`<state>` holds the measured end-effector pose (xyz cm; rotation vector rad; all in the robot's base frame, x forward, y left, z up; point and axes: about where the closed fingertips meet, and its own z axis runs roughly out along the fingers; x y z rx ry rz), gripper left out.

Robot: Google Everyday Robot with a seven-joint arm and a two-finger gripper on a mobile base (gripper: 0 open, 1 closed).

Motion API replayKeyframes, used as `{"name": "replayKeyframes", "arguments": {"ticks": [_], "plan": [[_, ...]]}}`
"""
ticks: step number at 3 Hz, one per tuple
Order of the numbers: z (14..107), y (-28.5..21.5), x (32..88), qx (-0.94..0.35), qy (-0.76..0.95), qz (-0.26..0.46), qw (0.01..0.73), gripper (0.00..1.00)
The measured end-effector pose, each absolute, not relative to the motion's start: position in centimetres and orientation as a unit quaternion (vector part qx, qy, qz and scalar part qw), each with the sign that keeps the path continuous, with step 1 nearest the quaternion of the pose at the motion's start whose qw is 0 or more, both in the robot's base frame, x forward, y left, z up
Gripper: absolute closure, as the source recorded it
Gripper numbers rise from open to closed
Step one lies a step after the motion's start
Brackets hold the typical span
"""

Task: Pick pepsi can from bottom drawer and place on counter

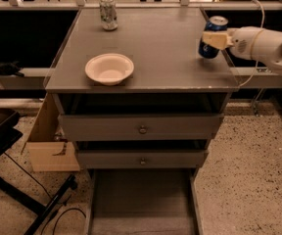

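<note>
Shows the gripper (213,39) at the right, with fingers (220,39) clamped on the upright pepsi can (208,51) at the right edge of the grey surface (160,48). Also shows a white bowl (109,68) front left and the bottom drawer (141,202) standing open below.

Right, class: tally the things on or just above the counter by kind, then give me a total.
Cans: 2 (pepsi can held in the gripper near the right edge of the counter; pale can at the back)
Bowls: 1 (white bowl)
Total: 3

Upright blue pepsi can (209,50), clasped by the tool (216,39), at the table's (165,48) right edge; bottom drawer (141,202) open.
</note>
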<state>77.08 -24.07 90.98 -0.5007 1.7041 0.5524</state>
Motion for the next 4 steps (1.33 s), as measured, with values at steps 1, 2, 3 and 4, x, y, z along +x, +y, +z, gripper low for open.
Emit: {"name": "replayKeyframes", "arguments": {"ticks": [1, 2, 3, 4], "plan": [[87.85, -21.51, 80.46, -0.234, 0.743, 0.247, 0.576, 0.98], [87.85, -21.51, 80.46, -0.234, 0.743, 0.247, 0.576, 0.67], [87.85, -21.51, 80.46, -0.234, 0.743, 0.247, 0.576, 0.44], [87.85, -21.51, 80.46, -0.234, 0.743, 0.247, 0.576, 0.22]]}}
